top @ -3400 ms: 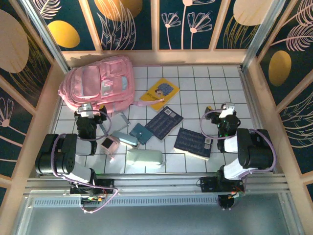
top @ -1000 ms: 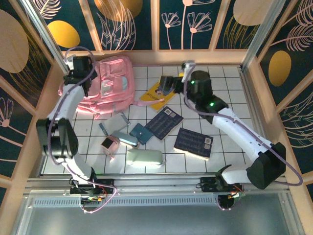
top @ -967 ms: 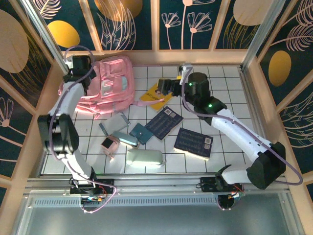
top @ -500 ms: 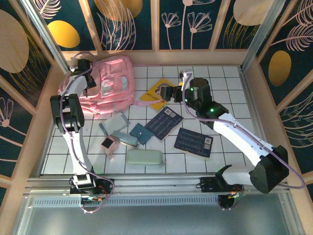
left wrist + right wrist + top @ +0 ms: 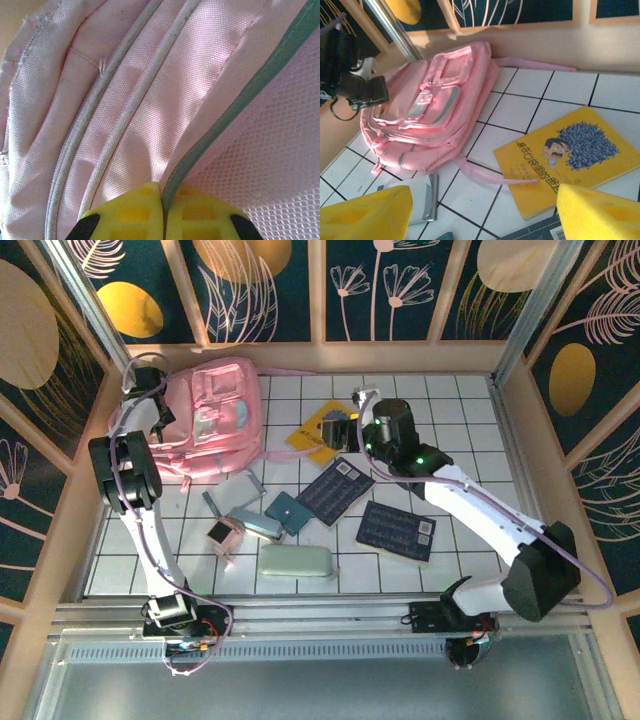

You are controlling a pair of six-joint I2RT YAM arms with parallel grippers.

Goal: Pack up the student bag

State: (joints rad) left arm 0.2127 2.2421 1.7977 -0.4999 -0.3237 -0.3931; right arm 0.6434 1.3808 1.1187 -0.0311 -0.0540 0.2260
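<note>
The student bag point(image 5: 208, 418), a big pink backpack, lies at the table's back left, also seen in the right wrist view point(image 5: 427, 112). My left gripper point(image 5: 157, 410) is at the bag's left side; its yellow fingers point(image 5: 125, 215) are shut on a grey trim strip point(image 5: 240, 102) of the pink fabric. My right gripper point(image 5: 334, 430) hovers open over a yellow book point(image 5: 322, 429), nothing between its fingers point(image 5: 367, 215). A pink strap point(image 5: 487, 172) trails from the bag onto the yellow book point(image 5: 570, 152).
Two dark blue notebooks point(image 5: 337, 490) point(image 5: 395, 532), a teal wallet point(image 5: 287, 512), a pale green case point(image 5: 295, 561), a light blue case point(image 5: 256, 525), a small pink item point(image 5: 222, 533) and a grey-white item point(image 5: 241, 487) lie on the white tiles. Wooden walls point(image 5: 90, 455) enclose the table.
Both arms reached out from near their bases. The left gripper took hold of the bag's left side and the bag shifted left. The right gripper rose and moved left over the yellow book.
</note>
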